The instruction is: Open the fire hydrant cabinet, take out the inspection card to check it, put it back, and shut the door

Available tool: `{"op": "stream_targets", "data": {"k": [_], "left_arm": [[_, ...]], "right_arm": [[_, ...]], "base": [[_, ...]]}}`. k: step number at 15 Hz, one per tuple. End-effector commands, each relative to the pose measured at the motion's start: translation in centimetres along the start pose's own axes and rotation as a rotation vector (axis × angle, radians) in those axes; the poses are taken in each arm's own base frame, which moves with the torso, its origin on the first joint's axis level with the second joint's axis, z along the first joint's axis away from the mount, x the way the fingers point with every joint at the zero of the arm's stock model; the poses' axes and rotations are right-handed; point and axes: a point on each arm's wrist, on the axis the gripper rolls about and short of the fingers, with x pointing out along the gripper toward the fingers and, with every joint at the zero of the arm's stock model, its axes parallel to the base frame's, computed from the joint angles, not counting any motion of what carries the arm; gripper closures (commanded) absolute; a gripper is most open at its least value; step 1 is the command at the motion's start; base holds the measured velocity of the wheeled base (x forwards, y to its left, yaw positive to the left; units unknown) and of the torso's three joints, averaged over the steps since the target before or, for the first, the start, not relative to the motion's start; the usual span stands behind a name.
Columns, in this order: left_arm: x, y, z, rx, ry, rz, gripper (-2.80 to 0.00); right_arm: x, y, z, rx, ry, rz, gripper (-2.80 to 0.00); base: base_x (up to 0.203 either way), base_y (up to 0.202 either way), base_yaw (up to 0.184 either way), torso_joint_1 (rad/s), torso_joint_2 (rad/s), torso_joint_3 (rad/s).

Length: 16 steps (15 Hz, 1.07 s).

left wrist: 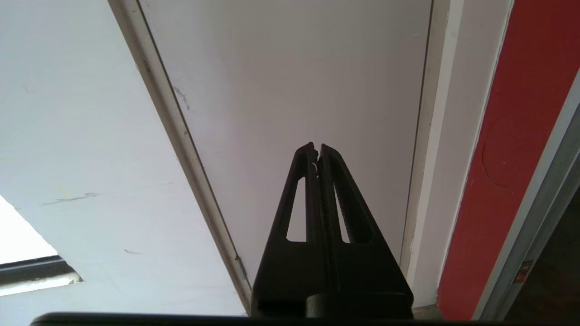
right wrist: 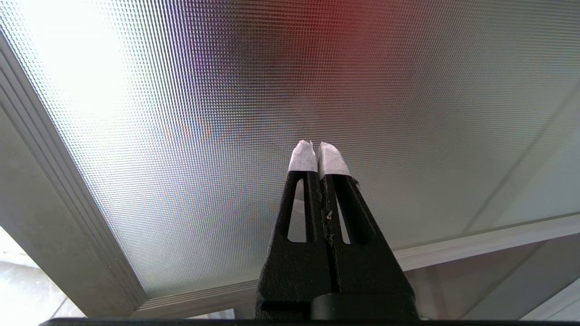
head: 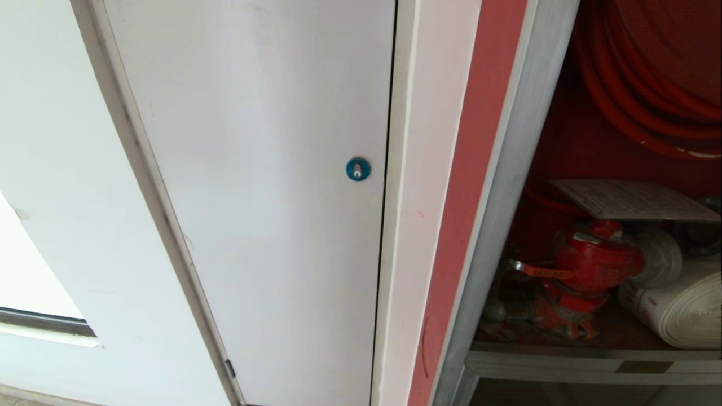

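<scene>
Only a part of the fire hydrant cabinet was visible in the head view; its right side and top were cut off by the picture edge. Neither arm appeared there. Inside the cabinet, the inspection card lay flat just above the red valve, a thin white sheet with fine rows of text too small to read. Beside the valve was the white rolled hose, and above the card the red hose reel, half hidden. To the left of the cabinet stood a white panel with a blue lock.

The left gripper pointed at this panel, fingers pressed together and holding nothing. The right gripper, with white-wrapped tips, was also closed and empty before a ribbed glass pane, probably the cabinet door.
</scene>
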Motion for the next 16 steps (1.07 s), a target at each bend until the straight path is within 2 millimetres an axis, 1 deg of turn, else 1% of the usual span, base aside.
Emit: {"op": "stream_targets", "data": {"k": [1, 4, 7, 9, 10, 16], "left_arm": [[-0.6, -0.1, -0.1, 0.012, -0.051, 0.018, 0.00], [-0.6, 0.1, -0.1, 0.011, -0.037, 0.109, 0.00], [-0.5, 0.1, -0.6, 0.009, -0.015, 0.129, 0.00], [-0.5, 0.1, -1.3, 0.002, 0.061, 0.156, 0.00], [-0.5, 0.1, -1.6, -0.002, 0.085, 0.158, 0.00], [-0.5, 0.1, -1.7, -0.013, 0.102, 0.157, 0.00]], "right_arm": [[0.0, 0.0, 0.0, -0.001, 0.000, 0.001, 0.00], [0.0, 0.0, 0.0, -0.001, 0.000, 0.001, 0.00], [0.0, 0.0, 0.0, -0.001, 0.000, 0.001, 0.00], [0.0, 0.0, 0.0, -0.001, 0.000, 0.001, 0.00], [0.0, 0.0, 0.0, -0.001, 0.000, 0.001, 0.00], [0.0, 0.0, 0.0, -0.001, 0.000, 0.001, 0.00]], "base": [[0.000, 0.000, 0.000, 0.000, 0.00, 0.000], [0.000, 0.000, 0.000, 0.000, 0.00, 0.000], [0.000, 0.000, 0.000, 0.000, 0.00, 0.000], [0.000, 0.000, 0.000, 0.000, 0.00, 0.000], [0.000, 0.000, 0.000, 0.000, 0.00, 0.000], [0.000, 0.000, 0.000, 0.000, 0.00, 0.000]]}}
